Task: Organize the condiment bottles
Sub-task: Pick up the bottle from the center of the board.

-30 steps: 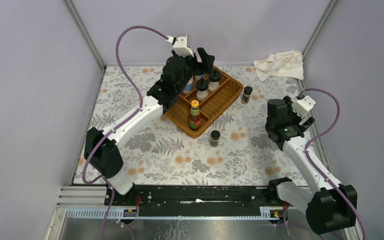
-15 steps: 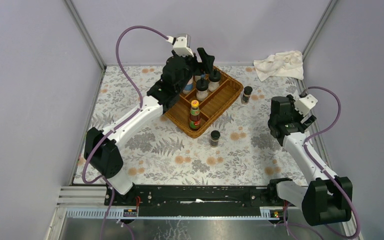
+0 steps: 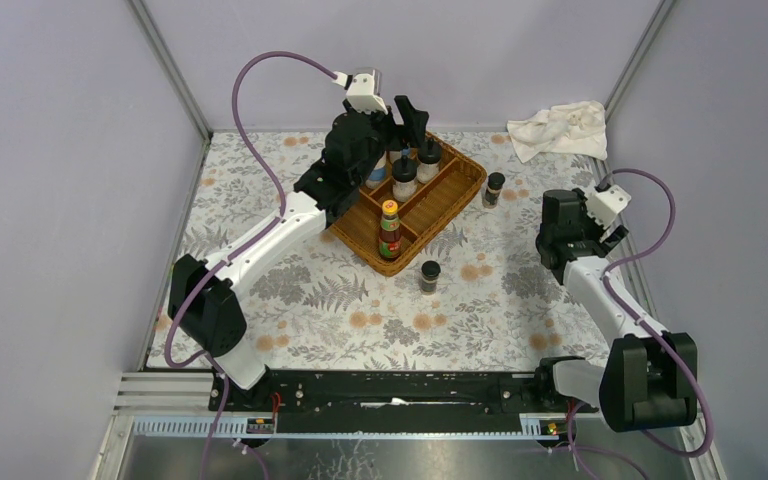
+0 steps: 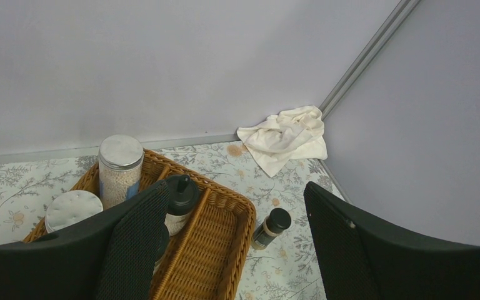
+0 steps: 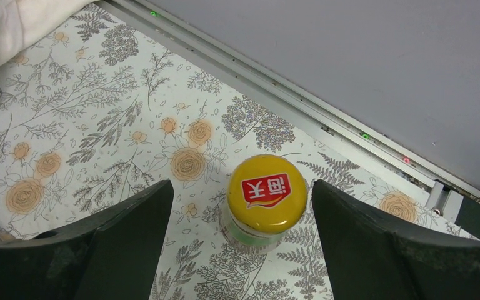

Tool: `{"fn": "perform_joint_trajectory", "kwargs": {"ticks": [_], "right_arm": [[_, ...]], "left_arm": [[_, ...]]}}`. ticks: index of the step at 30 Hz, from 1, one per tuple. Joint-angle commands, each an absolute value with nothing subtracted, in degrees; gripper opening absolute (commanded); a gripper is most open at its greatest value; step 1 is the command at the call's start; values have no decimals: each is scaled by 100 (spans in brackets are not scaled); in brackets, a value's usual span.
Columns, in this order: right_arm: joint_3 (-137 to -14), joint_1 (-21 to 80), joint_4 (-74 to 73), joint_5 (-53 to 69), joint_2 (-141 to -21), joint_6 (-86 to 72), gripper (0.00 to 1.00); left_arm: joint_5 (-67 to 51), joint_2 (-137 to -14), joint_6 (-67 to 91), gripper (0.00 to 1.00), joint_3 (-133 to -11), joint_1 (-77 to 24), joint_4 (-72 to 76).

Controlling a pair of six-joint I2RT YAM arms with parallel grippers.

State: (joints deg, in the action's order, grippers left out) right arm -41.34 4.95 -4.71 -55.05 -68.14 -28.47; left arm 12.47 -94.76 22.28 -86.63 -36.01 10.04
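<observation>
Both grippers are open: the right gripper [image 5: 242, 190] straddles the yellow-capped sauce bottle [image 5: 266, 192], standing well apart from the wicker tray [image 4: 225, 195] (no contact yet), probably to grasp it; the left gripper [image 4: 236, 187] hovers empty above that tray.

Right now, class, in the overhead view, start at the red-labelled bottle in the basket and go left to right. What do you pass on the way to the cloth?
red-labelled bottle in the basket → nearer jar on the table → farther jar just right of the basket → white cloth in the far corner
</observation>
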Motion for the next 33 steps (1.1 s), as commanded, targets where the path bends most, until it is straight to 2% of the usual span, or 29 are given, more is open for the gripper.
{"fn": "perform_joint_trajectory", "kwargs": {"ticks": [1,16,23,30,33], "right_arm": [[-4358,438,-155,-5492,-6966,-2712,88],[-4504,404,139,-5636,-7318,-2468,75],[-4564,404,208,-5674,-7468,-2452,57],[-4541,397,168,-5654,-7430,-2479,49],[-4510,402,132,-5657,-7363,-2527,35]], "left_arm": [[1388,-9422,2101,84,-8596,-3653,1390],[1404,-9431,2103,84,-8580,-3665,1406],[1462,-9424,2066,84,-8562,-3681,1415],[1480,-9422,2057,84,-8560,-3682,1424],[1485,-9422,2065,84,-8553,-3686,1428]]}}
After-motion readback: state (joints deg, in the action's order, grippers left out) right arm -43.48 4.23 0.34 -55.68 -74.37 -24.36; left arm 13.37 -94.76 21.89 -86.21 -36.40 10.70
